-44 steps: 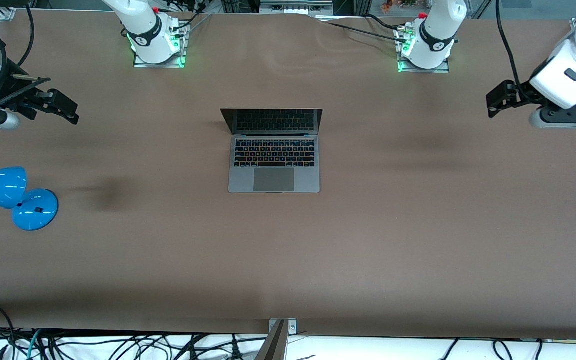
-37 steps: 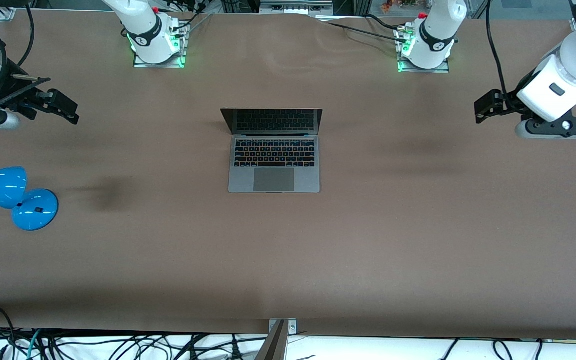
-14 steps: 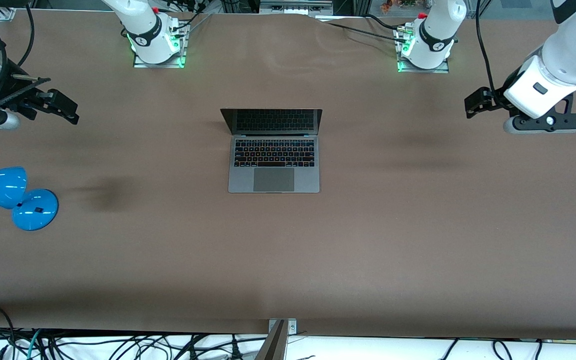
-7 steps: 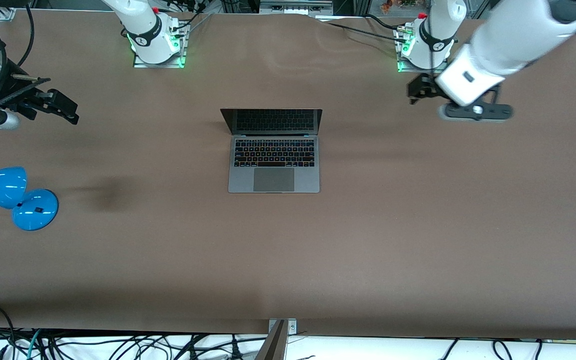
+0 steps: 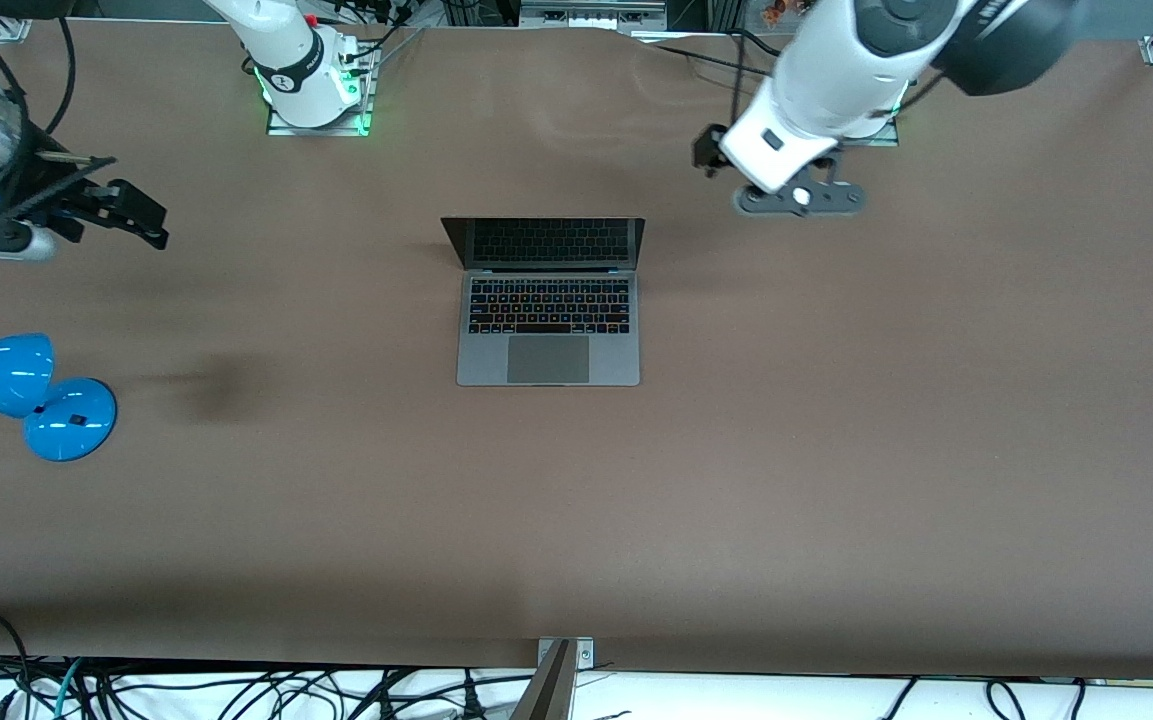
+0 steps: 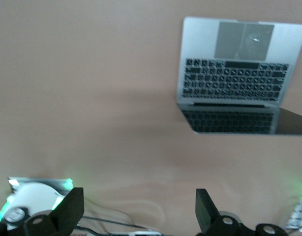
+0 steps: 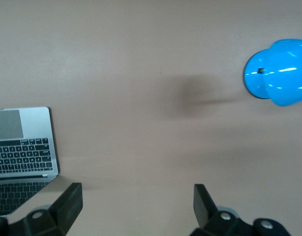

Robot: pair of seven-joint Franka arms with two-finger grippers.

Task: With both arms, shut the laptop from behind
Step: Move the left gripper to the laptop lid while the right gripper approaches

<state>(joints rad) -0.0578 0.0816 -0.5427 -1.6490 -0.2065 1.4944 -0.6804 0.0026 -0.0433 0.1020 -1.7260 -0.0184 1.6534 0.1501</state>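
Observation:
The laptop (image 5: 548, 300) stands open in the middle of the table, its screen raised and its keyboard toward the front camera. It also shows in the left wrist view (image 6: 234, 73) and at the edge of the right wrist view (image 7: 23, 152). My left gripper (image 5: 708, 157) is open and empty. It hangs over bare table between the left arm's base and the laptop's lid, and its fingers (image 6: 72, 211) stand wide apart. My right gripper (image 5: 141, 215) is open and empty, with its fingers (image 7: 70, 201) apart. It hangs over the right arm's end of the table, well apart from the laptop.
A blue desk lamp (image 5: 26, 395) lies at the right arm's end of the table, nearer the front camera than my right gripper; it also shows in the right wrist view (image 7: 279, 73). The right arm's base (image 5: 316, 85) stands at the table's back edge. Cables hang along the front edge.
My left arm has swung in from the left arm's end of the table toward the laptop's lid. My right gripper has shifted only slightly. The laptop has not moved.

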